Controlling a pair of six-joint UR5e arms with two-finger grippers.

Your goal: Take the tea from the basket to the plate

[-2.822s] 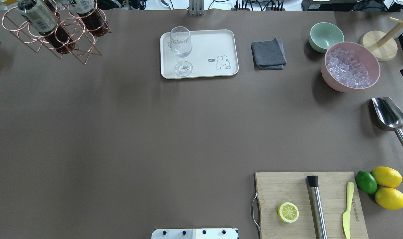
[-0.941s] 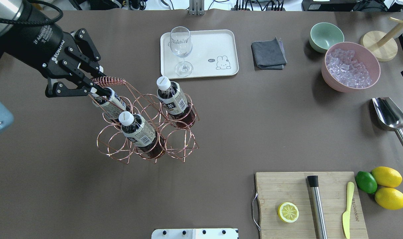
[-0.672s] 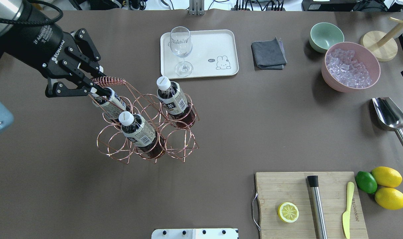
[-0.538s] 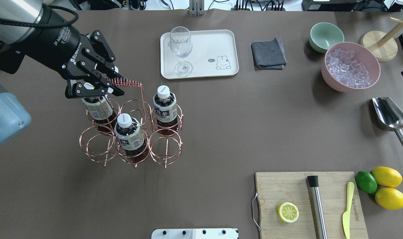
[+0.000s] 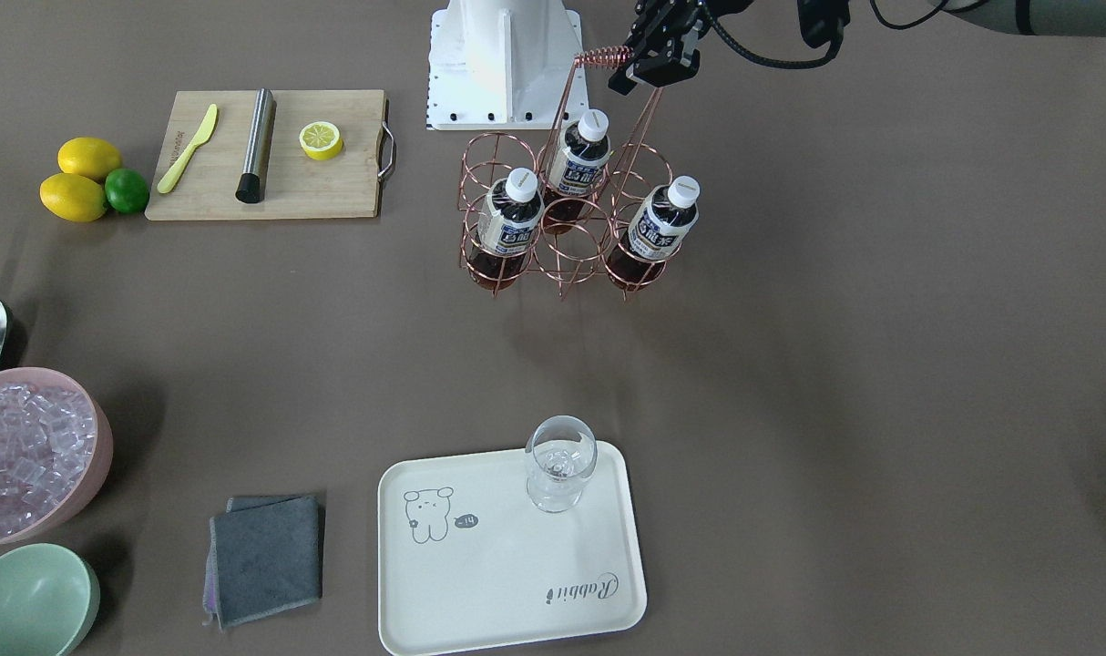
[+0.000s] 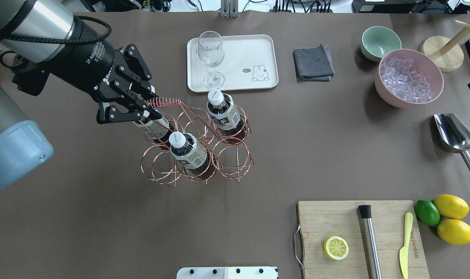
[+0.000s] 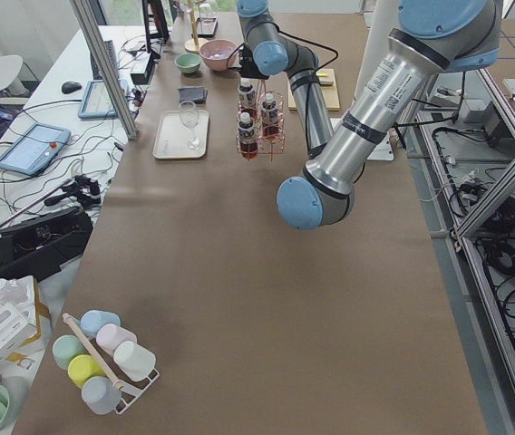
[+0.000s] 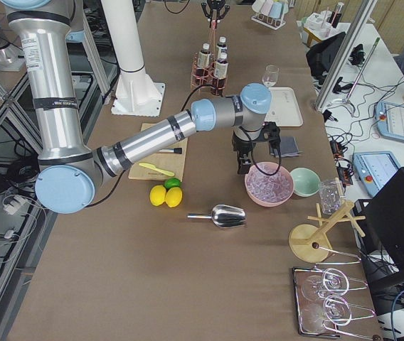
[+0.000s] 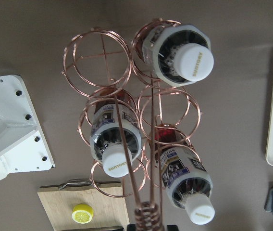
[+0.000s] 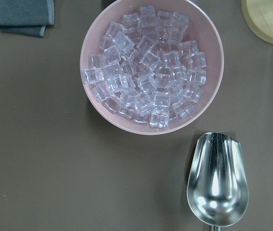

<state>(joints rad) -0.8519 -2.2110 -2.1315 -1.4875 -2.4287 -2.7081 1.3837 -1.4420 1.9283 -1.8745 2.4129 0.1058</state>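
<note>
Brown table (image 6: pixel 103 232) fills every view, with the robot base at its near edge. Reaching in from the robot's left is the left arm (image 6: pixel 45 23). Its left gripper (image 6: pixel 153 108) is clamped on the coiled handle (image 6: pixel 165 102) of the basket (image 6: pixel 235 162). Over the far right end stretches the right arm (image 8: pixel 152 138), with the right gripper (image 8: pixel 244 168) above the pink bowl (image 6: pixel 380 93) of ice. That gripper is open, its fingers wide apart.

At the near right lies the cutting board (image 6: pixel 328 217), with a steel rod (image 6: pixel 369 240), a yellow knife (image 6: pixel 405 246) and a lemon half (image 6: pixel 336 247) on it. Cream plate (image 6: pixel 250 50) sits at the far middle, with a stemmed glass (image 6: pixel 211 54) upright on its left end.

The basket hangs tilted from the gripper, just on the robot's side of the plate. In the front view its shadow lies apart from its base, so it looks lifted.

It has six rings in two rows of three, and all the tea is in them:
- Plate-side row, right ring — the tea (image 6: pixel 224 113), the bottle nearest the plate.
- Robot-side row, middle ring — a second bottle (image 6: pixel 189 154).
- Plate-side row, left ring — a third bottle (image 6: pixel 159 126), partly under the gripper.

All three caps are on.

A steel scoop (image 6: pixel 453 133) lies near the pink bowl, and a green bowl (image 6: pixel 380 42) is just beside it. A grey cloth (image 6: pixel 313 62) lies between the plate and the bowls. Two lemons (image 6: pixel 450 206) and a lime (image 6: pixel 427 212) sit beside the board.
</note>
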